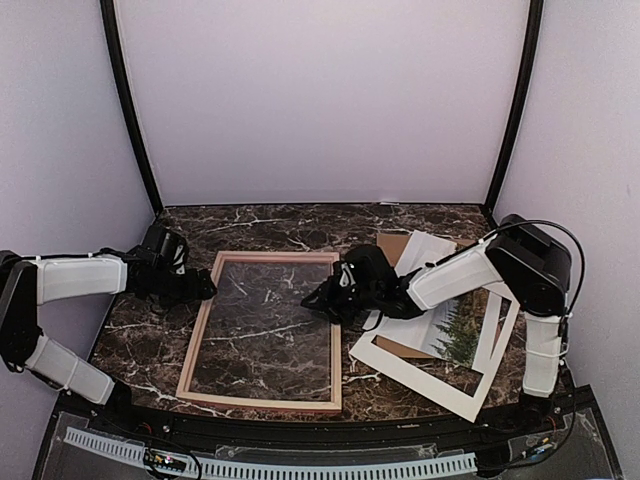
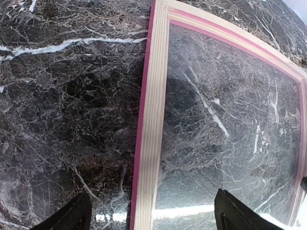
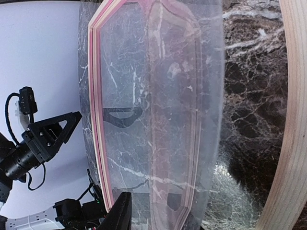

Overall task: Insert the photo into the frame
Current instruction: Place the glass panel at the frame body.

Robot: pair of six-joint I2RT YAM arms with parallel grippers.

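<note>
The frame [image 1: 260,401] lies back up on the marble table, tan wood showing with a pink outer edge [image 2: 151,120]. A clear pane [image 1: 265,330] sits inside it. My left gripper [image 1: 203,287] is open, and its fingers straddle the frame's left rail [image 2: 153,216] without touching it. My right gripper [image 1: 316,297] is at the frame's right rail [image 3: 292,120]. Its jaws are apart, on either side of the pane's raised edge [image 3: 211,96]. One finger [image 3: 120,211] shows plainly; the other is dim behind the pane. The photo [image 1: 458,338] lies at the right, its green trees showing through a white mat [image 1: 420,378].
Brown cardboard [image 1: 392,245] and a white sheet [image 1: 432,250] lie behind the right arm, partly under it. The white mat reaches close to the table's front right edge. Black posts and pale walls close in the back and sides.
</note>
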